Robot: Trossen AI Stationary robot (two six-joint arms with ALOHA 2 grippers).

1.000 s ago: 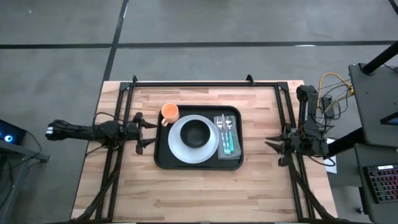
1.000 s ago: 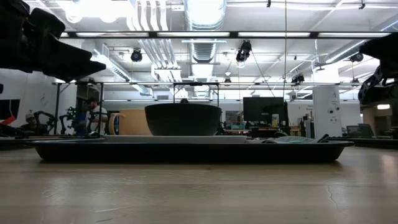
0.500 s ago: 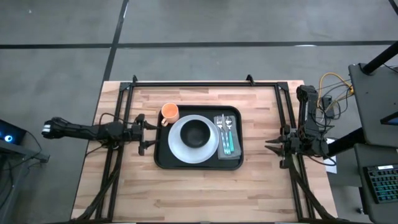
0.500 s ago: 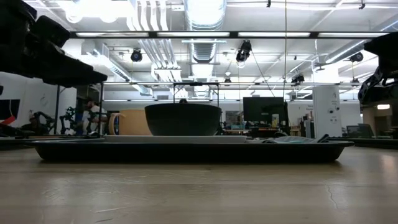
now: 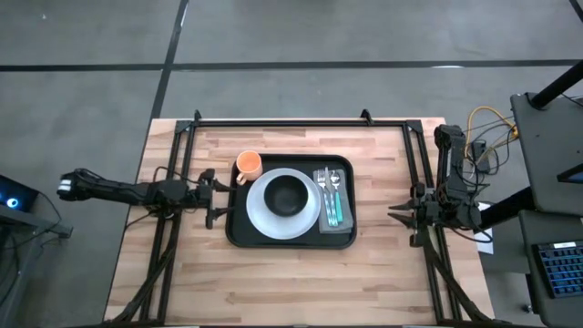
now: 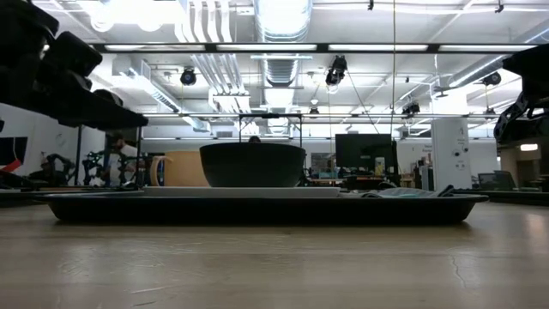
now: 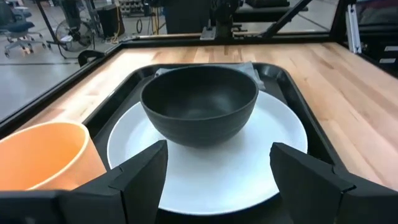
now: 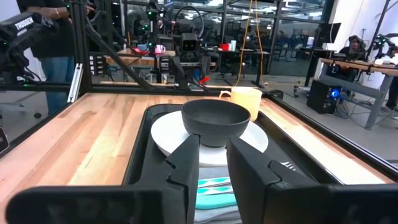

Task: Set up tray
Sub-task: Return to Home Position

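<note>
High view. Wooden surface [image 5: 291,282] carries the black tray [image 5: 273,242] at centre, fully laid. White plate [image 5: 260,214] sits mid-tray with the dark bowl [image 5: 289,193] on it. Left gripper [image 5: 219,194] hangs just off the tray's left rim, fingers wide apart and empty. Best drawn straight back and rising, clear of the rim. Right gripper [image 5: 397,214] waits well right, fingers narrowly apart. Grey napkin [image 5: 339,228] lies on the tray's right side. Orange cup [image 5: 249,164] stands in the far-left corner, the likeliest snag. Cutlery [image 5: 330,196] rests on the napkin.

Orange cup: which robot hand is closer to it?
Left. The left gripper sits close beside the orange cup, at the edge of the tray; the right gripper is beyond the tray's opposite side.
</note>
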